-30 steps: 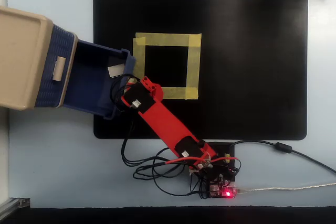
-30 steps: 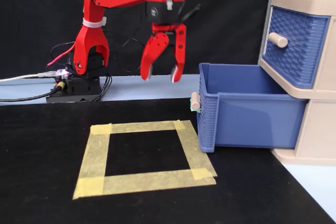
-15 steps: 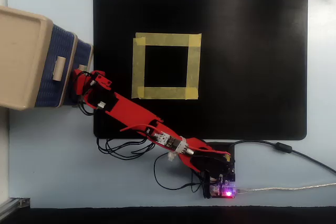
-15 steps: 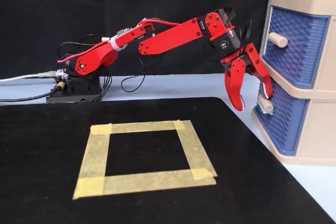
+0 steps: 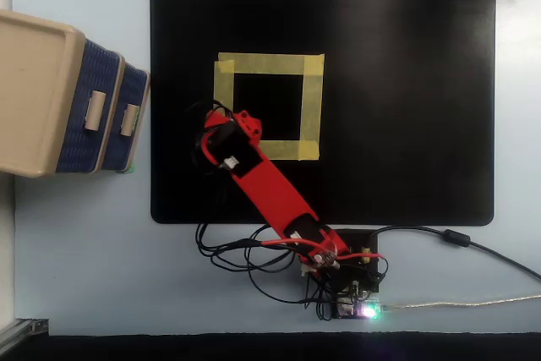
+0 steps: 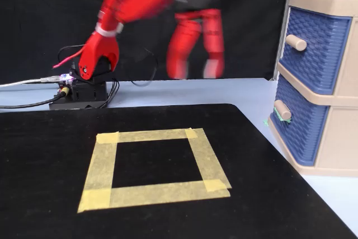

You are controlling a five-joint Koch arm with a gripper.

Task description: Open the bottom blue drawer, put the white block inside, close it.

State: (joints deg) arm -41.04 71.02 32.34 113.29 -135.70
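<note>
The bottom blue drawer (image 6: 293, 132), a deep navy plastic box with a woven, ribbed front and a stubby beige peg handle, sits pushed flush into the lowest tier of the beige plastic cabinet (image 6: 335, 144), right under the matching upper blue drawer (image 6: 313, 48); seen from overhead the two fronts step out side by side at the cabinet's right face (image 5: 131, 120). The white block is nowhere to be seen on the bench or the mat, so I judge it lies shut inside that drawer, though the closed front hides it. From the drawer front, the red plastic pincer (image 6: 194, 74) hangs well apart, off toward nine o'clock and higher in the fixed view; overhead it lies toward three o'clock of the drawer, above the left edge of the yellow tape square (image 5: 269, 107). Its two long fingers (image 6: 180, 54) point straight down with a clear gap between them, so it is spread and carrying nothing, though motion blur softens the tips. The drawer's long axis runs straight out toward the pincer. The tape square is matte and crinkled, stuck on a flat black mat (image 5: 406, 107) over the pale blue bench (image 5: 84, 251). By my reading the job looks finished, with only the arm's retreat left.
</note>
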